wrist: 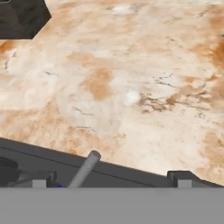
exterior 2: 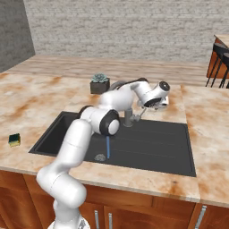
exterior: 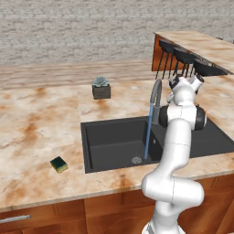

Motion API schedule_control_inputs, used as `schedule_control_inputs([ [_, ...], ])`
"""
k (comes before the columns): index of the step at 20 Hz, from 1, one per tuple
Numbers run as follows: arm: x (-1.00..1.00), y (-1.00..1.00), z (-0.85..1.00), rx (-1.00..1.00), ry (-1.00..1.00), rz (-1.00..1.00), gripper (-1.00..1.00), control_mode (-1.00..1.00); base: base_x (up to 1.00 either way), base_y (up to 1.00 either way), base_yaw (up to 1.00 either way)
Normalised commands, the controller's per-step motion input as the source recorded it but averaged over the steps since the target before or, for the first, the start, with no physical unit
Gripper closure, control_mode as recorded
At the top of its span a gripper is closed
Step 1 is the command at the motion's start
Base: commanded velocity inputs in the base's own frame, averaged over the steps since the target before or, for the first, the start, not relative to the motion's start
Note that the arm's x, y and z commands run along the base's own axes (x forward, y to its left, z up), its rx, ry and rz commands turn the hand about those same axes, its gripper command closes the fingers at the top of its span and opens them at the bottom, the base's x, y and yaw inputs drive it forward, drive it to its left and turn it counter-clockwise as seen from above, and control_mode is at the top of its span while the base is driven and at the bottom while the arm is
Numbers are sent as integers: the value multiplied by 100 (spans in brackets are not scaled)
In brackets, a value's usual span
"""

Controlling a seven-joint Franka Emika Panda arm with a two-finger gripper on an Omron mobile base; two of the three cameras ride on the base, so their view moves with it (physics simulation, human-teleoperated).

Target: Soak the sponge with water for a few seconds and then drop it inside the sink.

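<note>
The sponge [exterior: 59, 164] lies far to my left on the counter [exterior: 32, 128], just left of the sink [exterior: 114, 141]. Water [exterior: 148, 132] falls from the faucet [exterior: 156, 93] into the basin. My gripper [exterior 2: 154, 106] hangs right of that, jaws spread wide, holding nothing.

Marble-patterned tabletop [exterior: 41, 119], orange-veined, takes the potted succulent [exterior: 101, 87] as landmark: dark square pot, grey-green rosette, upright. Grey curved faucet [exterior: 156, 93] stands near it, to the pot's right and nearer the camera. Black bar stools [exterior: 183, 61] are well apart, far right, under a raised marble bar counter [exterior: 201, 45]. Grey brick wall [exterior: 73, 27] lies behind the pot. Wooden cabinet fronts [exterior: 50, 217] run below the tabletop edge.
</note>
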Motion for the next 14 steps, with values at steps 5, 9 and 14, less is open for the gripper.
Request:
schedule_control_inputs([
  [5, -76, 2, 24, -2, -16, -3, -100, -100, 0, 0, 0],
  [9, -84, 2, 23, -6, -12, 0, -100, -100, 0, 0, 0],
  [14, -71, 6, 29, -12, -10, 0, -100, -100, 0, 0, 0],
])
